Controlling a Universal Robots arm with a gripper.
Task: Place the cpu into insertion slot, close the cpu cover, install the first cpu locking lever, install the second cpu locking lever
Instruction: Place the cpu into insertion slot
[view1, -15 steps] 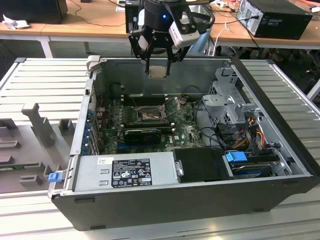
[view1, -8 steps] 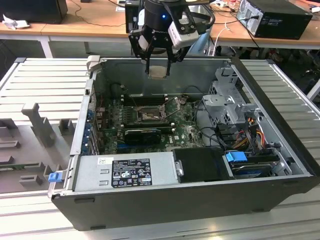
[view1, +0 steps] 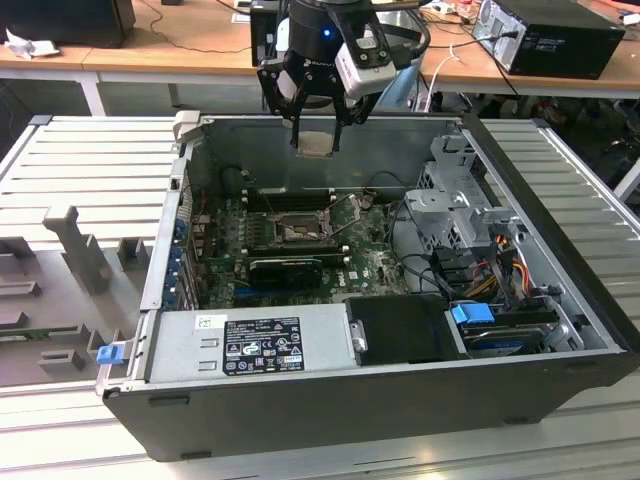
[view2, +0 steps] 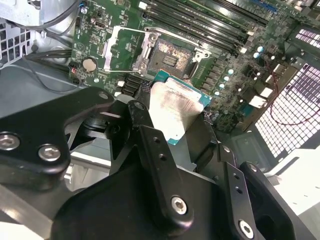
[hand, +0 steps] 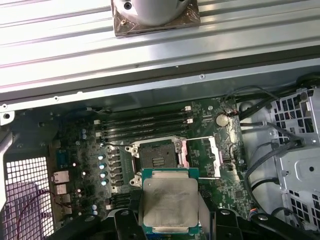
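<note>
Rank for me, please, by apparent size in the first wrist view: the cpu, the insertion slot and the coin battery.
1. Pale square metal cpu, enlarged by nearness.
2. Square black insertion slot.
3. Round silver coin battery.

Workbench scene, shown from above in the exterior view. Foreground & middle are taken up by a grey ribbed metal table (view1: 95, 165), its long slats lit evenly w/ a soft sheen. The table (hand: 150, 50) is also seen in the first wrist view, as pale horizontal ribs. Grey fixture blocks (view1: 75, 245) are set on it toward the exterior view's left. Across the bkgd a wooden desk (view1: 180, 50) is seen, carried on a white leg (view1: 92, 95) & strewn w/ thin cables (view1: 190, 15). A black box (view1: 70, 18) & crumpled white paper (view1: 22, 42) are placed on it at the exterior view's left. A black PC case (view1: 555, 35) is placed on it at the exterior view's right. Shadows are soft throughout.
</note>
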